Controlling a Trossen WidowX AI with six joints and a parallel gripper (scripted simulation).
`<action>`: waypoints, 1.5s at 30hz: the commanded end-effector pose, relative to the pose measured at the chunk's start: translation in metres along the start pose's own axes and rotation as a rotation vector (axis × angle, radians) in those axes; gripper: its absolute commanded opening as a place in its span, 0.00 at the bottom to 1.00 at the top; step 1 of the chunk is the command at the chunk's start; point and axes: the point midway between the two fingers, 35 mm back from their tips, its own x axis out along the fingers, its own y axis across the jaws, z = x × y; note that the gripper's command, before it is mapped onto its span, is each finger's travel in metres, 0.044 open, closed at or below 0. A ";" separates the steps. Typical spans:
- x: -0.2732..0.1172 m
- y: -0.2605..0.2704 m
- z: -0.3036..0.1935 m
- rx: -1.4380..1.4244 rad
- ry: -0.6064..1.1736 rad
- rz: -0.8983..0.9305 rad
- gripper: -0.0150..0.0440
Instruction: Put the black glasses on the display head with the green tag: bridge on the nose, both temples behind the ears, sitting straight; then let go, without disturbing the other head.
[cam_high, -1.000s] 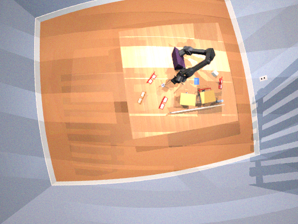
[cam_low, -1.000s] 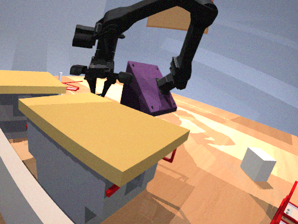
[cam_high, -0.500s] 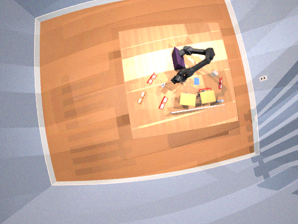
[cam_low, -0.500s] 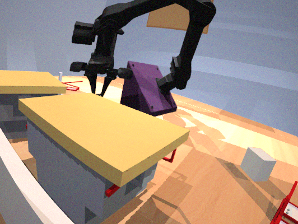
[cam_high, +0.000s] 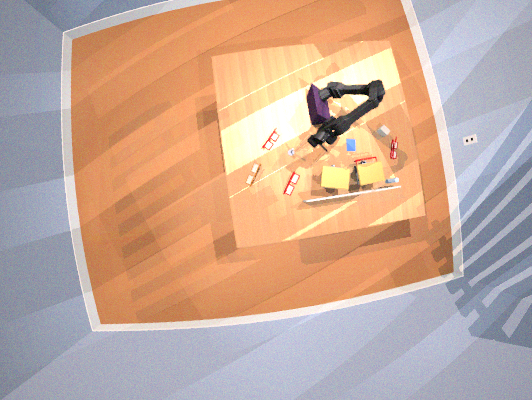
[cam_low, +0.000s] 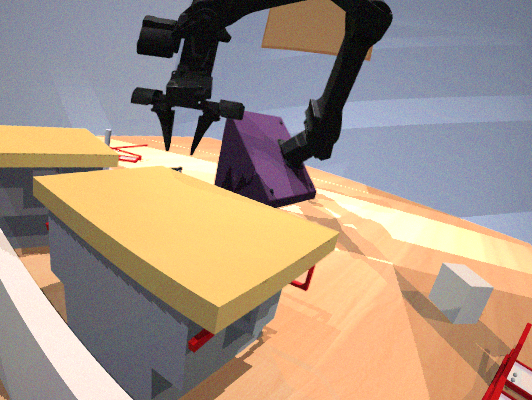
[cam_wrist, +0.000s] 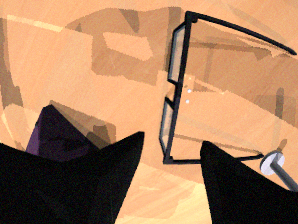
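The black glasses (cam_wrist: 176, 107) show in the wrist view beyond my fingertips, front frame running up and down, temples pointing right. The right finger covers part of the lower temple. My gripper (cam_wrist: 173, 141) (cam_low: 179, 151) is partly open, with nothing held between the fingers. In the exterior view it hangs beyond the near head. Two grey display heads with flat yellow tops stand side by side: one head (cam_high: 335, 178) on the left and another head (cam_high: 369, 173) (cam_low: 185, 235) on the right, with red glasses at its front. I cannot make out the green tag.
A white bar (cam_high: 352, 194) stands behind the heads. Red glasses (cam_high: 271, 137), more red glasses (cam_high: 394, 148), a grey-white block (cam_high: 383, 130) (cam_low: 459, 294) and a blue square (cam_high: 351, 145) are around. A purple wedge (cam_high: 318, 106) (cam_low: 260, 155) is at the arm's base. A small post (cam_wrist: 272, 162) stands beside the black glasses.
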 end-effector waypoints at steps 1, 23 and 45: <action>0.000 0.000 0.000 0.002 -0.001 -0.001 0.59; 0.011 -0.005 0.000 -0.005 0.007 -0.001 0.49; 0.047 -0.004 0.000 -0.005 0.006 0.000 0.49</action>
